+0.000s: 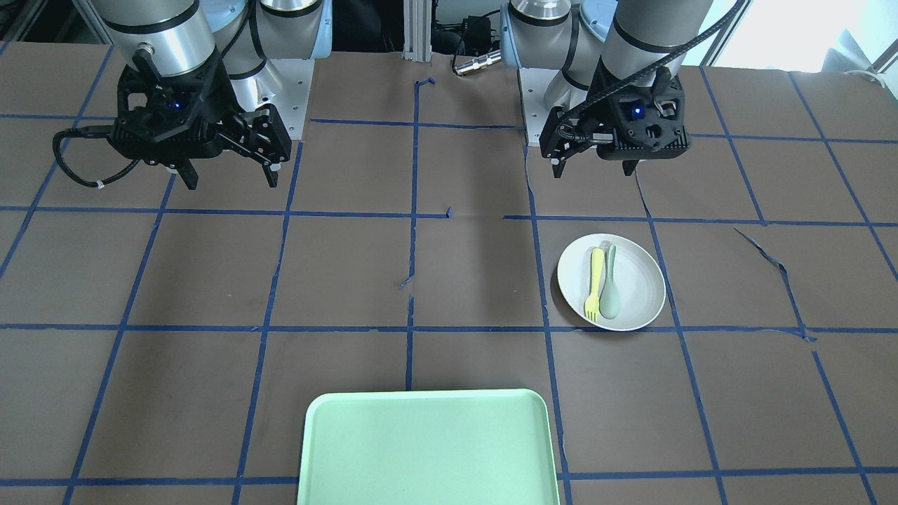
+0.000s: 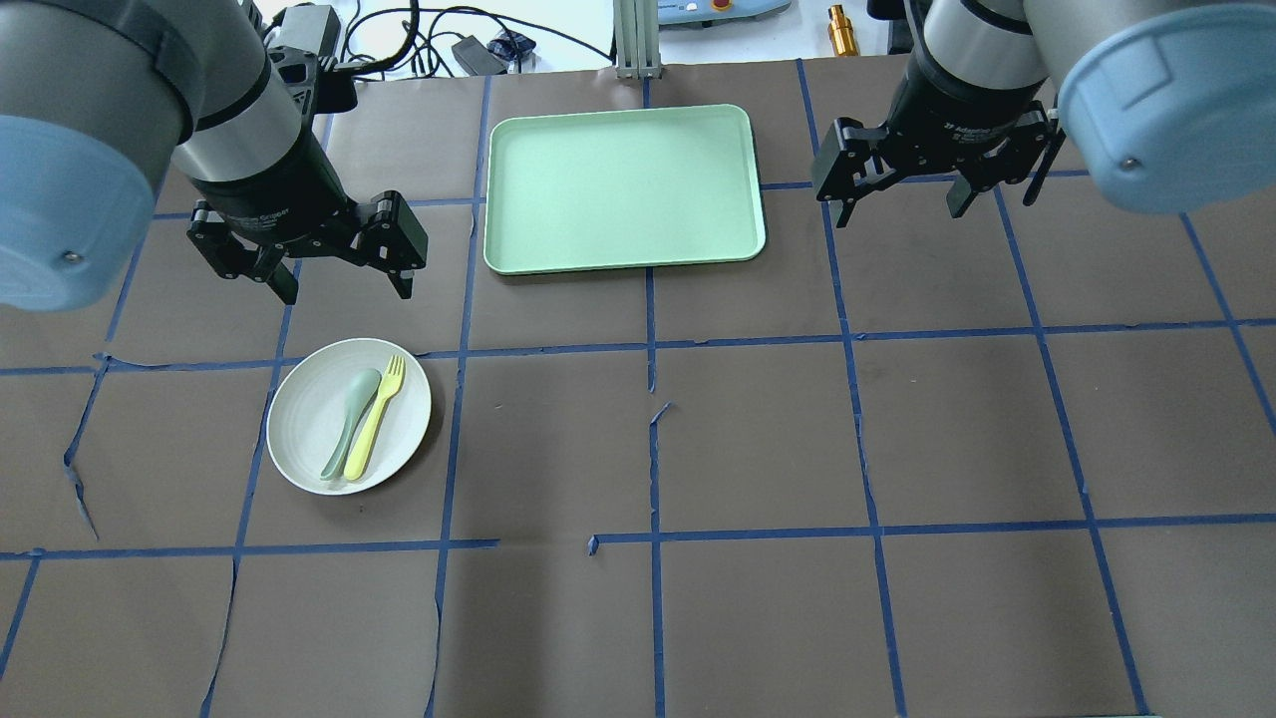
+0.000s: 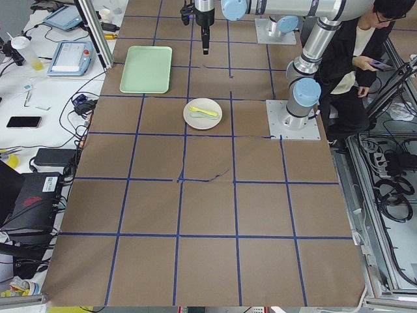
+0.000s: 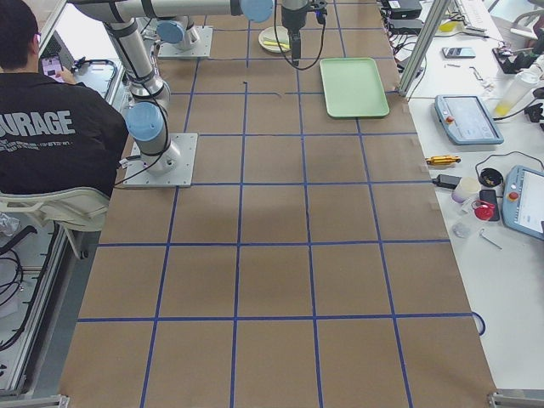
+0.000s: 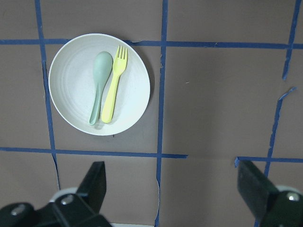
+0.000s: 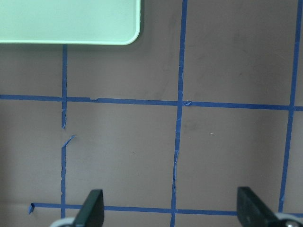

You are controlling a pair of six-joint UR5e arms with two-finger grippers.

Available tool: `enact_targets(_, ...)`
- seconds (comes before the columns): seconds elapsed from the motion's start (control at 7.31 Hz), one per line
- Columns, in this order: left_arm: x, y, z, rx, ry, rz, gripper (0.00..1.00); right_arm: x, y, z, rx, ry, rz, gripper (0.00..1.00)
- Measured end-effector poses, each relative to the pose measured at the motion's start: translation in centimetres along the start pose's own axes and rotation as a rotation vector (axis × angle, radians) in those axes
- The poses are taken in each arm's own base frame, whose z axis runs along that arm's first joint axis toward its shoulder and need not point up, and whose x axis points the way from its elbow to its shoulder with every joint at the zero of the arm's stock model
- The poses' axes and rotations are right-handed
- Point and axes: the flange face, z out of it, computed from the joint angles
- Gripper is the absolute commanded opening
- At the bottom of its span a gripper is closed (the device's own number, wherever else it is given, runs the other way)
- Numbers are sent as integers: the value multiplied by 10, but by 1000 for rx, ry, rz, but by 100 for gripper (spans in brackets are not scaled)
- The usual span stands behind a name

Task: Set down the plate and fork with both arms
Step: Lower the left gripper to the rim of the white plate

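Observation:
The off-white plate (image 2: 309, 439) lies on the table at the robot's left; it also shows in the front view (image 1: 642, 270), the left wrist view (image 5: 71, 85) and the exterior left view (image 3: 212, 119). On it lie the pale-yellow fork (image 2: 377, 427) (image 1: 595, 280) (image 5: 113, 87) and a grey-green spoon (image 2: 351, 419) (image 5: 98, 80), side by side. My left gripper (image 2: 344, 282) (image 1: 595, 168) hangs open and empty above the table, near the plate. My right gripper (image 2: 902, 207) (image 1: 230, 181) hangs open and empty at the right of the tray.
A mint-green rectangular tray (image 2: 623, 187) (image 1: 428, 449) (image 6: 66, 21) lies at the table's far middle. Blue tape lines grid the brown table. A person sits beside the robot's base (image 4: 51, 127). Cables and devices lie beyond the table's far edge.

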Motion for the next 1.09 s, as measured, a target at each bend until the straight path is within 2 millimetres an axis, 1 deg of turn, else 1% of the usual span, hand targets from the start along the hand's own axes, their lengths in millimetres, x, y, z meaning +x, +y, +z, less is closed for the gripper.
enact_targets(0.14, -15, -7, 8, -10, 0, -12, 100, 0, 0, 1, -2, 0, 0, 100)
enact_targets(0.27, -47, -19, 28, -24, 6, -27, 100, 0, 1, 2, -5, 0, -1, 100)
enact_targets(0.41, -85, -29, 57, -30, 21, -30, 99, 0, 1, 3, -7, 0, -1, 100)
enact_targets(0.55, -115, -32, 91, -23, 46, -19, 98, 0, 1, 4, -10, 0, -1, 100)
enact_targets(0.68, -136, -32, 122, -7, 66, -1, 89, 0, 1, 5, -11, 0, -1, 100)
enact_targets(0.96, -182, -25, 184, -10, 88, 39, 88, 0, 2, 5, -12, 0, -1, 100)
enact_targets(1.09, -201, -23, 211, -6, 94, 48, 84, 0, 2, 5, -12, 0, -1, 100)
